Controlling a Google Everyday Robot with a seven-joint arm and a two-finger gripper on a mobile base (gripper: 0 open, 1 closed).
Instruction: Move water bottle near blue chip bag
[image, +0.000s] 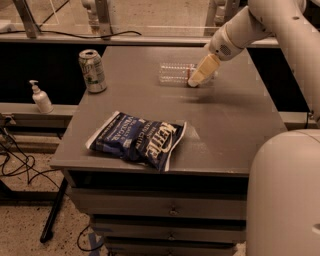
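One clear, ribbed water bottle (174, 73) lies on its side near the desk's (230, 125) far edge; the gripper (198, 76) overlaps its right end, hold impossible to tell; blue chip bag (140, 139) by the front edge.

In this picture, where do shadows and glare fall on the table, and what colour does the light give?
Camera view: warm brownish light overall; the tool, low over the water bottle at its right end, casts a soft shadow on the table just in front of it; a pale sheen lies on the tabletop just right of the blue chip bag in the image.
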